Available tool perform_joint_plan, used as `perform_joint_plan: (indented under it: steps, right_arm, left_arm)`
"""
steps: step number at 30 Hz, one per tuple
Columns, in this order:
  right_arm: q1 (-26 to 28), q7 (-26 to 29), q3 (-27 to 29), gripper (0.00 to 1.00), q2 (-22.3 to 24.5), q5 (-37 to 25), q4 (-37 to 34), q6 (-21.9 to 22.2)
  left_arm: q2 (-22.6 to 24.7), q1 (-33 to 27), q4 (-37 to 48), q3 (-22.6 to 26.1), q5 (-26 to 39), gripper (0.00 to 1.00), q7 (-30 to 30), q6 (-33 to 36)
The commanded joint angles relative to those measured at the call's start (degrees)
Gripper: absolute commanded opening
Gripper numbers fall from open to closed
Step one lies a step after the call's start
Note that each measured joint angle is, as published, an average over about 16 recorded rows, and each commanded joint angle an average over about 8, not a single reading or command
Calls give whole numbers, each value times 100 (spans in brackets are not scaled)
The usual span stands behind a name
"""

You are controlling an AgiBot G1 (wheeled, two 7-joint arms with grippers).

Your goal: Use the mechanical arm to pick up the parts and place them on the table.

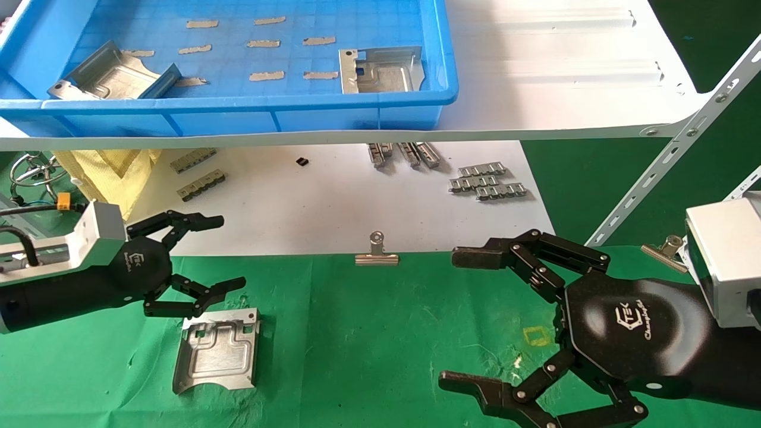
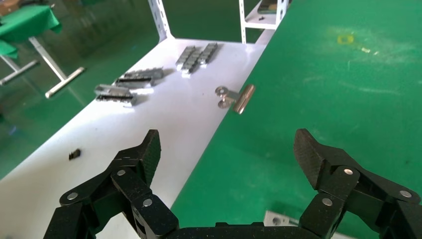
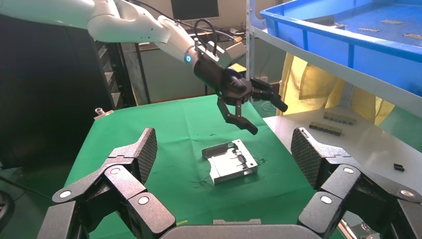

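One silvery stamped part (image 1: 217, 349) lies flat on the green-cloth table (image 1: 368, 333) at the left; it also shows in the right wrist view (image 3: 230, 161). Two more parts sit in the blue tray (image 1: 428, 98) on the shelf: one tilted at the left (image 1: 113, 77), one at the right (image 1: 380, 70). My left gripper (image 1: 217, 252) hovers open and empty well above the table part's far edge; it also shows in the left wrist view (image 2: 226, 152) and the right wrist view (image 3: 268, 117). My right gripper (image 1: 467, 318) is open and empty over the table's right side.
Small grey ribbed clip strips lie on the white lower board (image 1: 333, 202), in groups at its right (image 1: 486, 181) and left (image 1: 196, 172), and several in the tray. A silver binder clip (image 1: 377, 252) holds the cloth's edge. A slanted white shelf bracket (image 1: 672, 154) stands at the right.
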Motion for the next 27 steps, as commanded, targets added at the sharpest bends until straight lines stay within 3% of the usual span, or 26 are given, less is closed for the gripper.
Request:
perform_joint_plan:
  steps: [1, 27]
  right_arm:
    - [0, 0, 0, 100, 0, 0, 0, 0]
    - [0, -1, -1, 100, 0, 1, -1, 0]
  left_arm:
    - [-39, 77, -192, -49, -52, 100, -132, -16]
    - [-670, 1283, -3273, -801, -830, 100, -2210, -287]
